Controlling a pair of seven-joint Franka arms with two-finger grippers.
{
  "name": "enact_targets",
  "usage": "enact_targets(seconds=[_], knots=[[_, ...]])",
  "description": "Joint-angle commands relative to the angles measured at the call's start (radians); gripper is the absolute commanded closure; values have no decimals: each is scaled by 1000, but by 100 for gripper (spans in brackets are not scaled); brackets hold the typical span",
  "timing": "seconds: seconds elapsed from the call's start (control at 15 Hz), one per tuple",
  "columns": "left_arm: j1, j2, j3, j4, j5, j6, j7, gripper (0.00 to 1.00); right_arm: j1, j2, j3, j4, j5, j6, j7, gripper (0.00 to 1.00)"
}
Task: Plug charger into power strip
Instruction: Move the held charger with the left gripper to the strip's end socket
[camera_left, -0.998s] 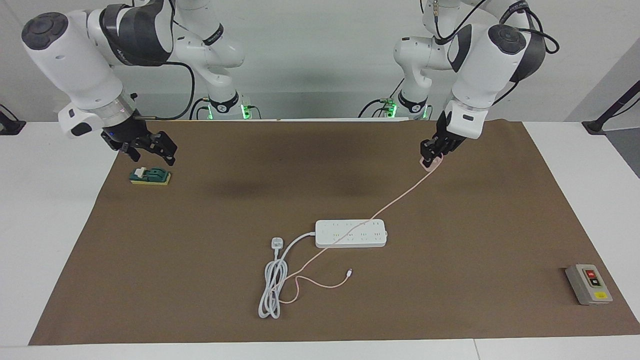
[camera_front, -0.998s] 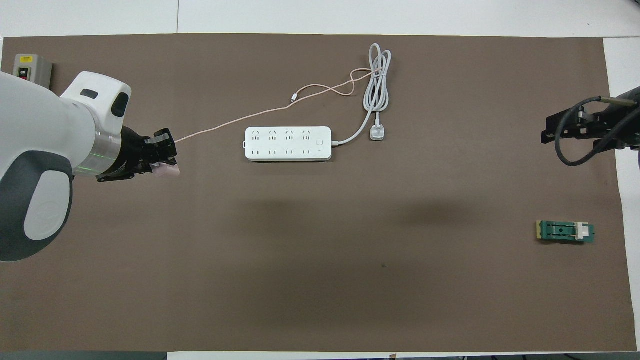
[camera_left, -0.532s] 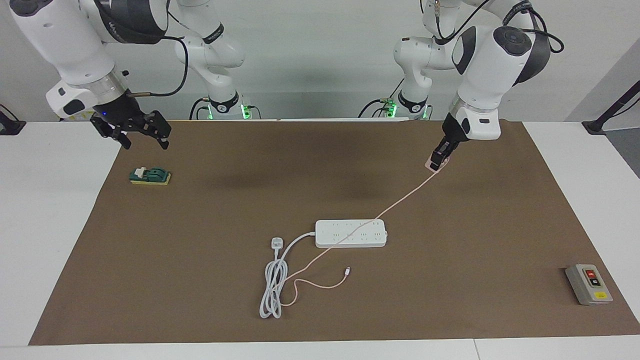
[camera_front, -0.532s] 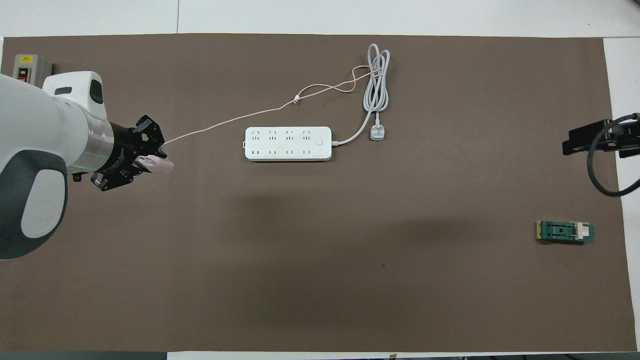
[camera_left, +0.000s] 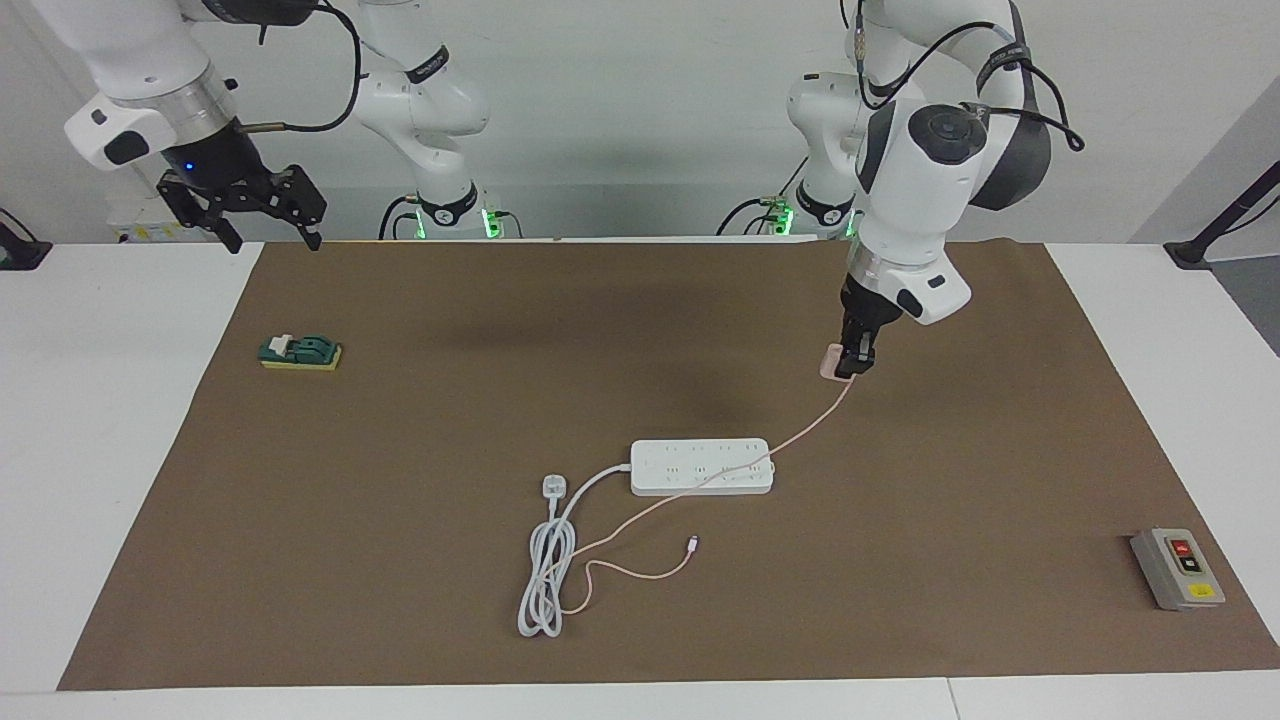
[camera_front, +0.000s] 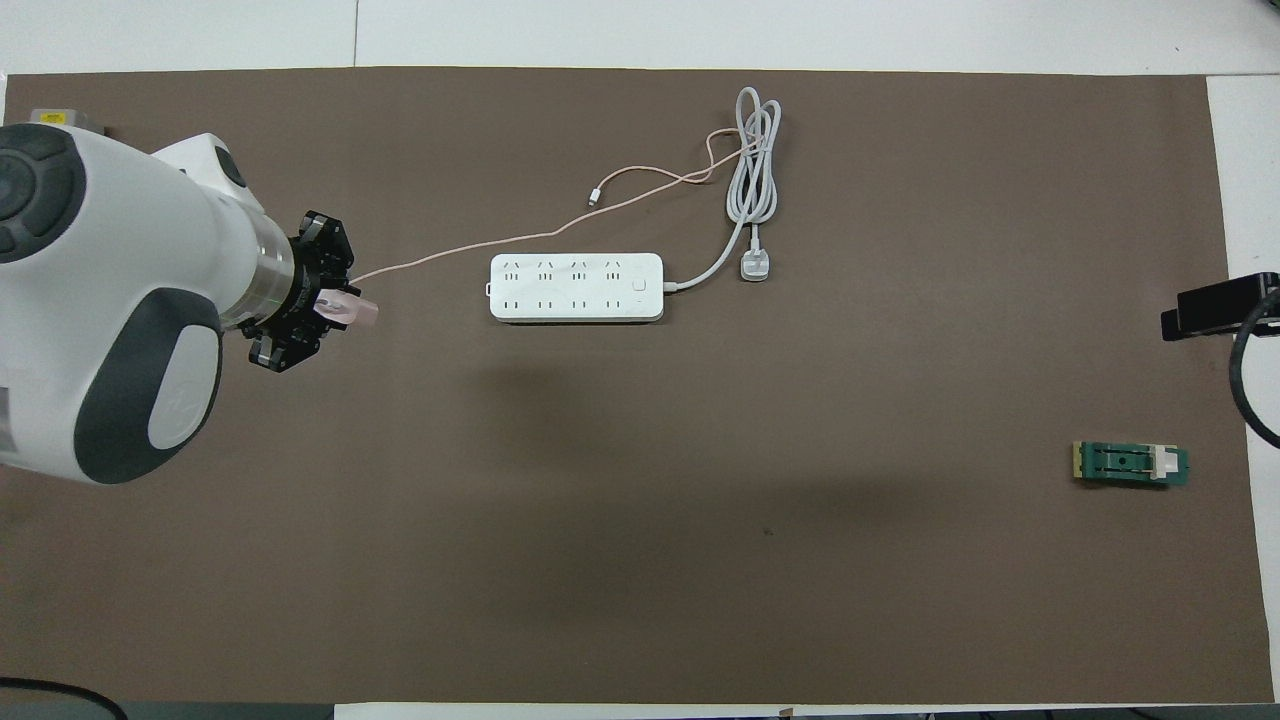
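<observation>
The pale pink charger (camera_left: 832, 361) (camera_front: 352, 312) hangs in the air, with my left gripper (camera_left: 848, 362) (camera_front: 338, 308) shut on it, over the brown mat between the power strip and the left arm's end of the table. Its thin pink cable (camera_left: 800, 432) (camera_front: 450, 251) trails down across the white power strip (camera_left: 701, 466) (camera_front: 576, 287) to a loose end on the mat. The strip lies flat mid-table, sockets up. My right gripper (camera_left: 268, 214) (camera_front: 1215, 310) is open and raised high at the right arm's end, holding nothing.
The strip's thick white cord (camera_left: 545, 575) (camera_front: 755, 170) lies coiled with its three-pin plug (camera_left: 553, 487) beside the strip. A green block on a yellow base (camera_left: 300, 352) (camera_front: 1130, 464) sits near the right arm. A grey switch box (camera_left: 1177, 568) sits at the left arm's end.
My left gripper turned its wrist and carried the charger down and toward the power strip. The right gripper rose up and back, away from the green block.
</observation>
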Motion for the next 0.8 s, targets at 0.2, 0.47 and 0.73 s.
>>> enact_targets(seconds=[0.2,0.47,0.73], knots=[[-31,150,11,129,24,9,-143,100,12,8,-7,15,-69,-31,-28,0],[-31,203,11,134,81,38,-201,100,4,8,-6,17,-66,-52,-28,0],[-51,346,20,307,102,-9,-229,100,2,8,-7,18,-62,-57,-25,0]])
